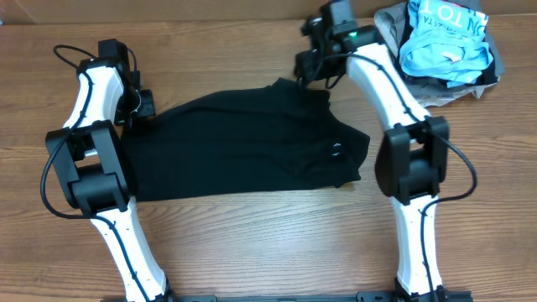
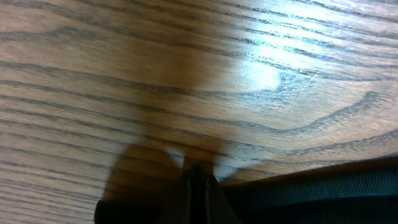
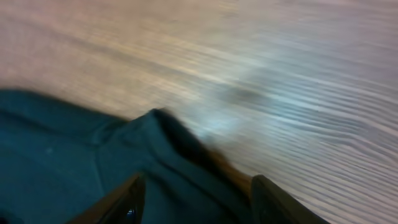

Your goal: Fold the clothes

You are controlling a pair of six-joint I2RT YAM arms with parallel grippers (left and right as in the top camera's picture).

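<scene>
A plain black short-sleeved T-shirt (image 1: 243, 143) lies spread mid-frame on the wooden desk (image 1: 252, 243). The left tool (image 2: 198, 186) is pinched on its left edge. The right tool (image 3: 199, 199) stands wide over its upper-right corner.

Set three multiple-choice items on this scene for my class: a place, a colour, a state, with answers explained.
1. Where does the light blue garment lie?
A. On the heap at the table's far right corner.
B. Mid-table.
C. At the near left corner.
2. What colour is the spread shirt?
A. White.
B. Red.
C. Black.
3. How do the right fingers stand?
A. Pressed together.
B. Apart.
C. Out of view.
Answers: 1 A, it tops the heap in that corner; 2 C, it is dark throughout; 3 B, the right wrist view shows cloth between them.
</scene>
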